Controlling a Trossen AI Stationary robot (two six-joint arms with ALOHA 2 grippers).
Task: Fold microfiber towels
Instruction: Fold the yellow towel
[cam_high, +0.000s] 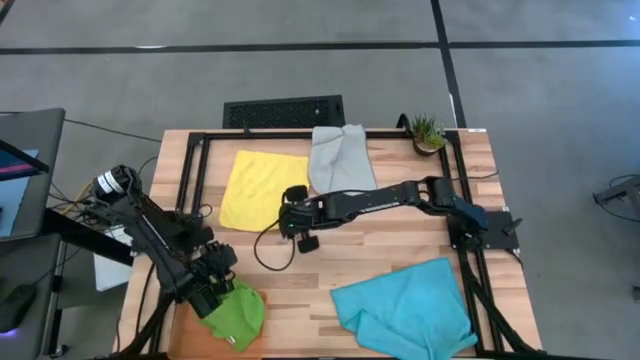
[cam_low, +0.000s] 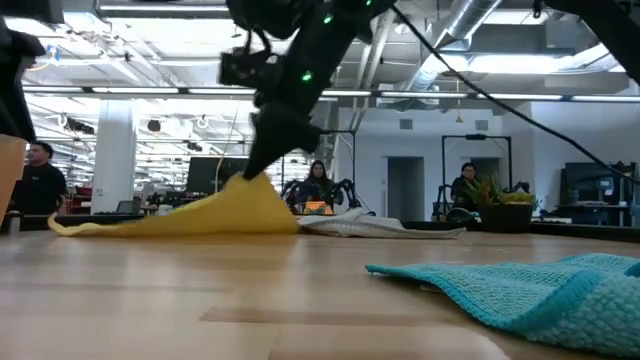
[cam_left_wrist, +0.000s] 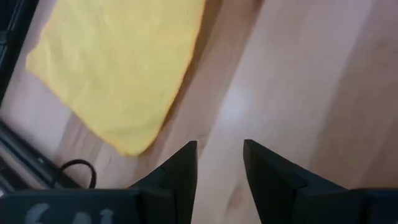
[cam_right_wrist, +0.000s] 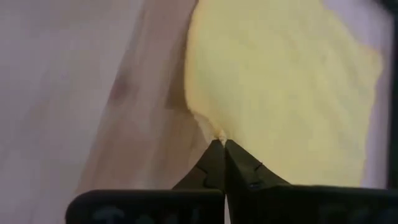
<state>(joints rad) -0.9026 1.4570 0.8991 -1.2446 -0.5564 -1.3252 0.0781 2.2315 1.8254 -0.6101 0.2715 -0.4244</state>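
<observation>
Yellow towel (cam_high: 262, 189), far-left area of table (cam_high: 400, 255): right gripper (cam_right_wrist: 221, 144) clamped on its near corner, left gripper (cam_left_wrist: 219, 163) apart near green towel (cam_high: 236, 312); lift gently, carry corner squarely across.

1. A wooden table (cam_high: 390, 262) seen from above holds four towels: yellow towel (cam_high: 255, 188), grey towel (cam_high: 338, 156), green towel (cam_high: 236, 314) and turquoise towel (cam_high: 410, 312).
2. The right arm reaches across the middle, its right gripper (cam_high: 287, 216) at the yellow towel's near right corner.
3. The left gripper (cam_high: 214, 286) sits at the table's near left, just beside the green towel.
4. A potted plant (cam_high: 428, 133) stands at the far right corner, near the grey towel.
</observation>
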